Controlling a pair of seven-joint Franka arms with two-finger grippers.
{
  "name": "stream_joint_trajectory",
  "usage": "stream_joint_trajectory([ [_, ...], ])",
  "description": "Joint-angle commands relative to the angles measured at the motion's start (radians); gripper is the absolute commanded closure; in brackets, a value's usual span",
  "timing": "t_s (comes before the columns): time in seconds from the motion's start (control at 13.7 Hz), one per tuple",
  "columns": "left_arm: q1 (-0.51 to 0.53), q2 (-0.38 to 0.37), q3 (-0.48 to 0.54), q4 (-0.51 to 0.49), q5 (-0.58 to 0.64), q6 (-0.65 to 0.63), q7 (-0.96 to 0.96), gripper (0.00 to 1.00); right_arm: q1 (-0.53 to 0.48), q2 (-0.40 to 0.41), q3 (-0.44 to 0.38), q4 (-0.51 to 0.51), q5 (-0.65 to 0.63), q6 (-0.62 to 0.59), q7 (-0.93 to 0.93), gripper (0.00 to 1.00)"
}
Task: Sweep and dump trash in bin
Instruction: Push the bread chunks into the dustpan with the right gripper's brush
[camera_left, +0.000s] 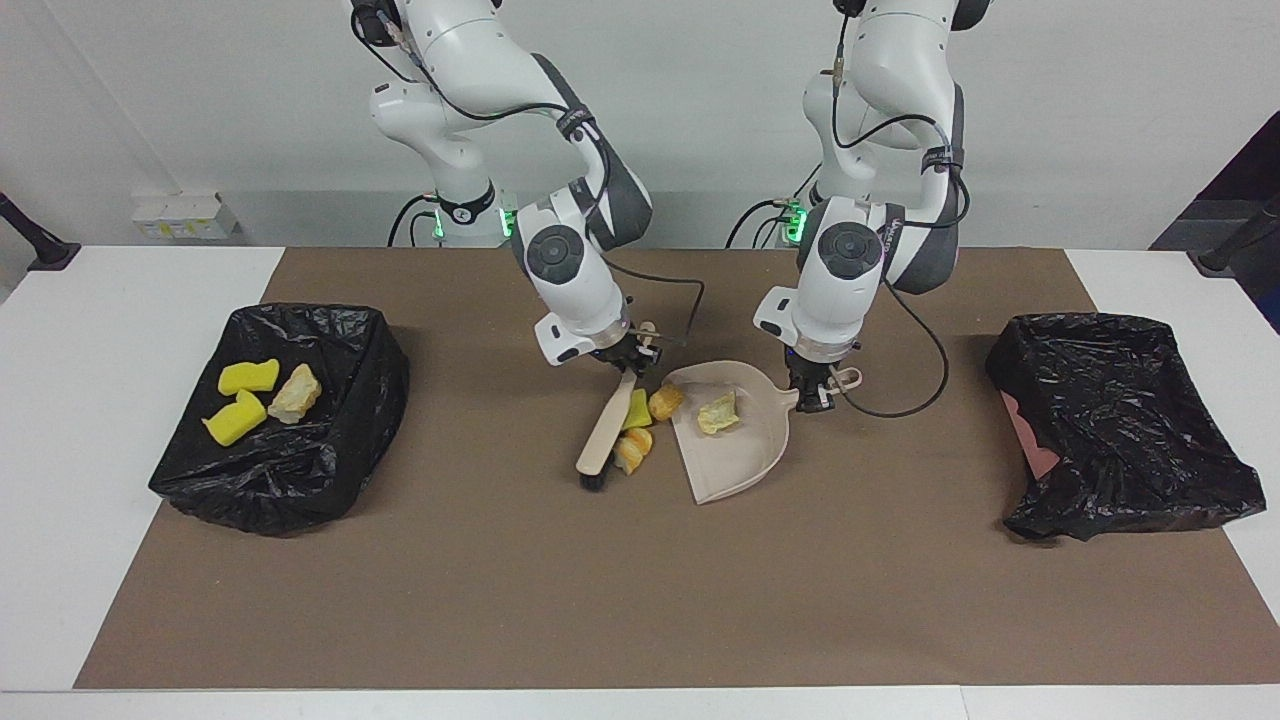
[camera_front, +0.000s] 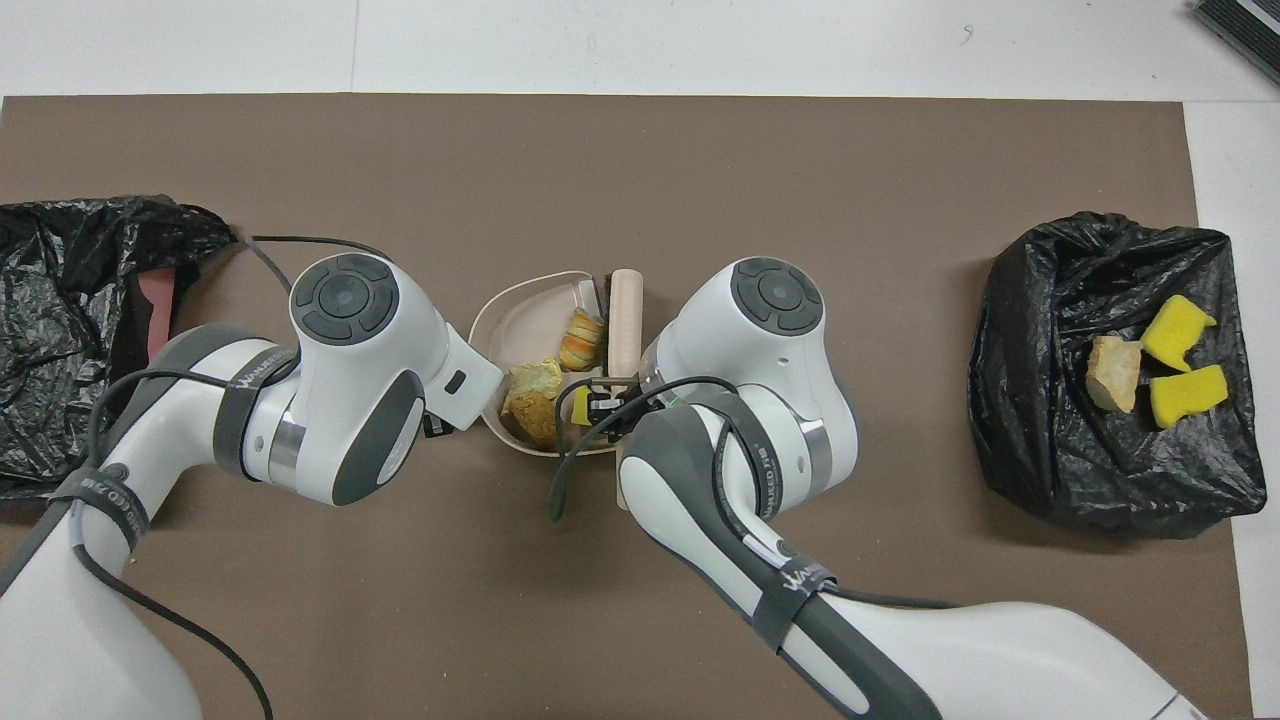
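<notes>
The beige black-bristled hand brush (camera_left: 607, 437) is gripped by the right pincer (camera_left: 627, 362), pressed against striped and yellow trash lumps (camera_left: 637, 428) at the mouth of the beige plastic dustpan (camera_left: 745, 460). The dustpan's handle is clamped by the left pincer (camera_left: 812, 395). Three lumps lie in the black-lined bin (camera_left: 330, 440).

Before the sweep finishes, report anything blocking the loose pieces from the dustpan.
Nothing visible. The orange-brown piece sits inside the dustpan; the yellow chunk and striped piece lie at its open edge, by the brush.

White arms, grey joints, black cables
</notes>
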Motion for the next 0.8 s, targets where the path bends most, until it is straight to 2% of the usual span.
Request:
stream_joint_trajectory([
  [0.0,-0.015,-0.034,0.009,-0.052,0.019,0.024,-0.012,1.00,-0.048,-0.069,0.004,0.008,0.015,-0.113,-0.040,1.00],
  [0.15,-0.015,-0.034,0.009,-0.052,0.019,0.030,-0.011,1.00,-0.079,-0.108,-0.001,0.002,-0.007,-0.176,-0.042,1.00],
  [0.29,-0.015,-0.034,0.009,-0.052,0.019,0.030,-0.012,1.00,-0.096,-0.127,0.000,-0.018,-0.091,-0.225,-0.040,1.00],
  [0.51,-0.015,-0.034,0.009,-0.054,0.019,0.030,-0.012,1.00,-0.093,-0.170,0.002,-0.104,-0.114,-0.181,-0.039,1.00],
  [0.73,-0.015,-0.034,0.009,-0.054,0.019,0.032,-0.012,1.00,-0.068,-0.158,0.007,-0.109,-0.113,-0.072,-0.023,1.00],
])
